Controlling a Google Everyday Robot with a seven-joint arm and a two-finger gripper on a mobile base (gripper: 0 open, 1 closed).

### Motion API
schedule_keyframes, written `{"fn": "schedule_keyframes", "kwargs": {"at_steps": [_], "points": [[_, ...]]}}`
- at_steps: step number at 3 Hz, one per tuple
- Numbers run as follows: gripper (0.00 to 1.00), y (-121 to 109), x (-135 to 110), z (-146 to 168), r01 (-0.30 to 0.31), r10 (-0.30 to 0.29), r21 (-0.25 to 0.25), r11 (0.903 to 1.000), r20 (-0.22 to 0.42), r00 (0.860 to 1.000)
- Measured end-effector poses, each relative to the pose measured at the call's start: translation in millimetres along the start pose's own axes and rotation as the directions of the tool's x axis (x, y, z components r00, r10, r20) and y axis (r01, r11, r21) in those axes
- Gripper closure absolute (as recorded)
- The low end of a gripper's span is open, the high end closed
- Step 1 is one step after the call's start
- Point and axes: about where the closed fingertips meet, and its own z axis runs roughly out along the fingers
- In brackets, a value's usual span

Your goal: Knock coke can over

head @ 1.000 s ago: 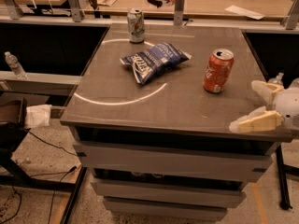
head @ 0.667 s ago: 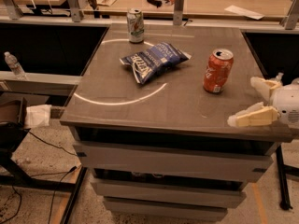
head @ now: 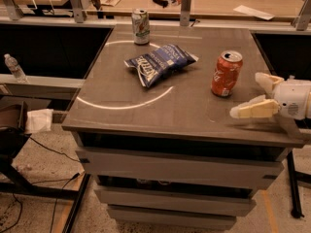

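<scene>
The red coke can [head: 226,74] stands upright on the right part of the grey table top [head: 146,115]. My gripper [head: 249,95] comes in from the right edge of the view, low over the table's right front corner, just right of and slightly nearer than the can. Its two cream fingers [head: 253,110] are spread apart, open and empty, pointing left toward the can without touching it.
A blue chip bag [head: 159,62] lies at the table's middle. A silver-white can with green markings [head: 140,26] stands at the back left. A water bottle [head: 14,68] stands on a ledge at left. Desks with clutter run behind the table.
My gripper has moved slightly left toward the can. The can, the bag and the other can have not moved.
</scene>
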Motion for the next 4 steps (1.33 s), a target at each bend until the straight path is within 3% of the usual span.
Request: {"fn": "schedule_keyframes", "kwargs": {"at_steps": [2, 4], "points": [[0.0, -16, -7, 33, -0.045, 0.045, -0.002, 0.999, 0.008, 0.999], [0.0, -27, -26, 65, -0.026, 0.026, -0.021, 0.9994, 0.002, 1.0]]}}
